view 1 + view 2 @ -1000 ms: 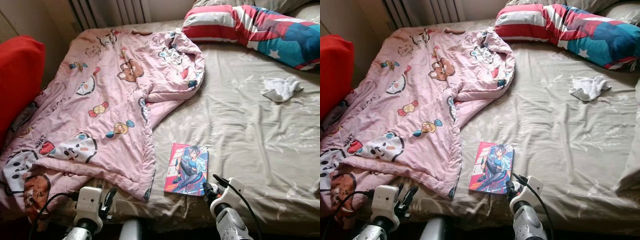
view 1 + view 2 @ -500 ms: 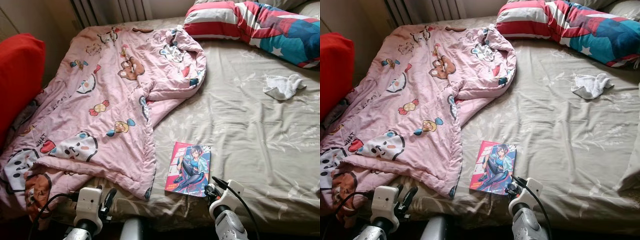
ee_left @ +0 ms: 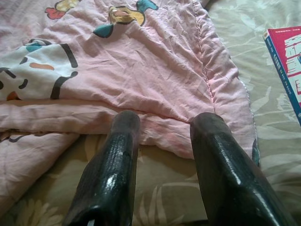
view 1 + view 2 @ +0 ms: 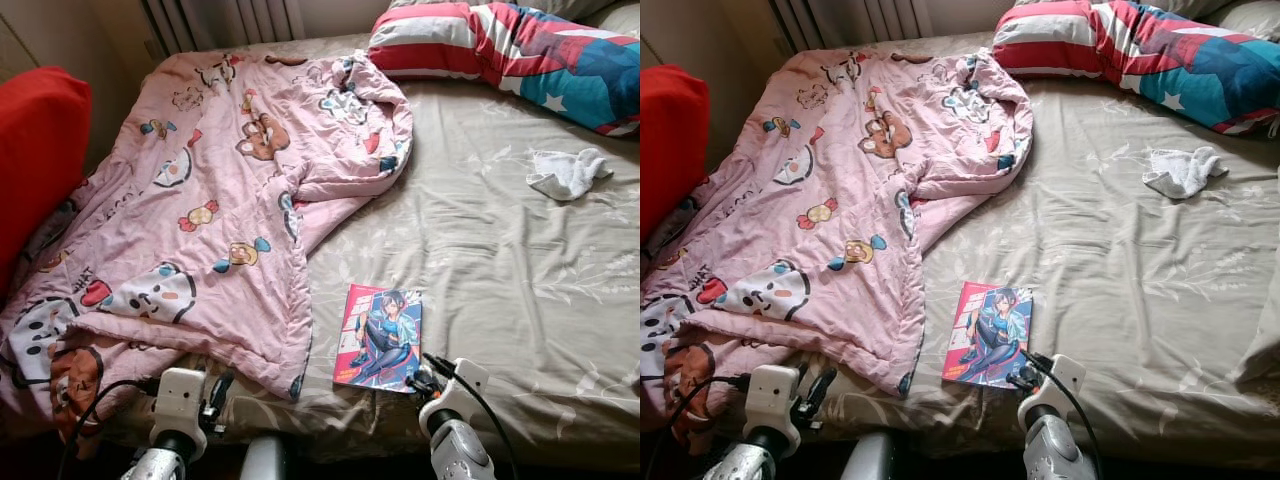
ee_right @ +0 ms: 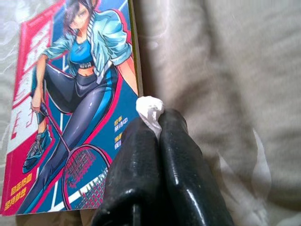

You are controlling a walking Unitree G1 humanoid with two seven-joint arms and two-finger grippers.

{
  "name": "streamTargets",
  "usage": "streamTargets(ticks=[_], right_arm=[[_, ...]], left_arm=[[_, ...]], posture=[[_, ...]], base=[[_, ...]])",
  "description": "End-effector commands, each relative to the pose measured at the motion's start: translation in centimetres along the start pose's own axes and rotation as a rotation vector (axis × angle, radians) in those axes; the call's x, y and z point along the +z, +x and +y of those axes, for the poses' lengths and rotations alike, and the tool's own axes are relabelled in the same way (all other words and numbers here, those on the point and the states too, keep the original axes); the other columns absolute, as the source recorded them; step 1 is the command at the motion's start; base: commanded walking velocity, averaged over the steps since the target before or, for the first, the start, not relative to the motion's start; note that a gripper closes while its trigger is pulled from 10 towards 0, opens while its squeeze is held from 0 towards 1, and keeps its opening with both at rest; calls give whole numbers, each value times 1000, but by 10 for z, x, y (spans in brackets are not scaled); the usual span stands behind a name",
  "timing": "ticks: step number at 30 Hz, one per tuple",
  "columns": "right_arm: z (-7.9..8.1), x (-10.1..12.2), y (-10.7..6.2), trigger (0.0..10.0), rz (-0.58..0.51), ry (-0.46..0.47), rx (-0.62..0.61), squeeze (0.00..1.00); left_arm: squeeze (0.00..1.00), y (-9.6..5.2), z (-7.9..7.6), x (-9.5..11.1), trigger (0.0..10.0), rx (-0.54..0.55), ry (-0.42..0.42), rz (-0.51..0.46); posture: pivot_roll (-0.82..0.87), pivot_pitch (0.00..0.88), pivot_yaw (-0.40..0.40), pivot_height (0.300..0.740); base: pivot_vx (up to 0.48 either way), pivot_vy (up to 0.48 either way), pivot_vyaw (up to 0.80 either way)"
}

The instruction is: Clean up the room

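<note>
A manga book (image 4: 380,335) with a pink and blue cover lies flat on the beige bedsheet (image 4: 500,270) near the bed's front edge. My right gripper (image 4: 425,372) sits just off the book's near right corner. In the right wrist view its fingers (image 5: 136,155) are shut, with a small white scrap (image 5: 149,108) pinched at the tips beside the book (image 5: 70,117). My left gripper (image 4: 215,392) is low at the front left. It is open, its two fingers (image 3: 115,169) apart just short of the folded edge of the pink cartoon blanket (image 3: 141,70).
The pink blanket (image 4: 200,200) lies crumpled over the bed's left half. A crumpled white cloth (image 4: 566,172) rests at the right. A striped and starred pillow (image 4: 510,50) lies at the head. A red cushion (image 4: 35,160) stands at the left edge.
The whole picture shifted slightly, so the camera moved. Both grippers sit at about the same height in view. The book, blanket and cloth lie as before.
</note>
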State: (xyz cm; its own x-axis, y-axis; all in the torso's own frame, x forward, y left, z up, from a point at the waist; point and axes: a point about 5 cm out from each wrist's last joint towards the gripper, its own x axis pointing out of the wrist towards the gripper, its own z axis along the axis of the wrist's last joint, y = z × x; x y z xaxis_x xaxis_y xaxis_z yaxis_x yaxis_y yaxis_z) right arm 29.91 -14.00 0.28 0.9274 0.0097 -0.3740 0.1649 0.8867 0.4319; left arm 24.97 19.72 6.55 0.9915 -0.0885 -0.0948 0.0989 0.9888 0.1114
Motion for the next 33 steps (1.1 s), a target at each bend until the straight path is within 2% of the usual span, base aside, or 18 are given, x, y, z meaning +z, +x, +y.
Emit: streamTargets(ticks=[1, 5, 16, 24, 26, 28, 29, 30, 31, 33], right_arm=[[2, -6, -3, 0, 0, -27, 21, 0], [11, 5, -2, 0, -91, -36, 92, 0], [-4, -3, -14, 0, -113, -70, 113, 0], [-17, 18, -17, 0, -226, -111, 50, 0], [-21, 31, -21, 0, -301, -154, 34, 0], [-17, 36, -22, 0, -327, -191, 56, 0], [-13, 39, -23, 353, -342, -226, 76, 0], [-12, 40, -23, 8314, -349, -246, 79, 0], [-9, 42, -24, 10000, -359, -267, 88, 0], [-5, 44, -25, 10000, -373, -284, 117, 0]], left_arm=[[0, -5, 1, -10, 10000, 8, 4, 39], [0, -2, 0, -11, 10000, 12, -2, 37], [0, 3, -6, -16, 10000, 8, -14, 42], [0, 5, -5, -18, 10000, 17, -23, 41], [0, 6, -5, -19, 10000, 26, -30, 41], [0, 6, -5, -20, 10000, 28, -32, 42], [0, 7, -5, -20, 10000, 30, -36, 45], [0, 7, -5, -21, 10000, 32, -40, 48], [0, 7, -5, -23, 10000, 35, -48, 56], [0, 7, -5, -27, 10000, 42, -62, 69]], posture=[[135, 242, 119, 616], [113, 228, 108, 616], [89, 210, 93, 616], [74, 205, 81, 616], [61, 202, 77, 616], [54, 202, 75, 616], [48, 200, 74, 616], [47, 199, 73, 616], [44, 194, 72, 616], [40, 191, 71, 616]], base=[[0, 0, 0], [0, 0, 0], [0, 0, 0], [0, 0, 0], [0, 0, 0], [0, 0, 0], [0, 0, 0], [0, 0, 0], [0, 0, 0], [0, 0, 0]])
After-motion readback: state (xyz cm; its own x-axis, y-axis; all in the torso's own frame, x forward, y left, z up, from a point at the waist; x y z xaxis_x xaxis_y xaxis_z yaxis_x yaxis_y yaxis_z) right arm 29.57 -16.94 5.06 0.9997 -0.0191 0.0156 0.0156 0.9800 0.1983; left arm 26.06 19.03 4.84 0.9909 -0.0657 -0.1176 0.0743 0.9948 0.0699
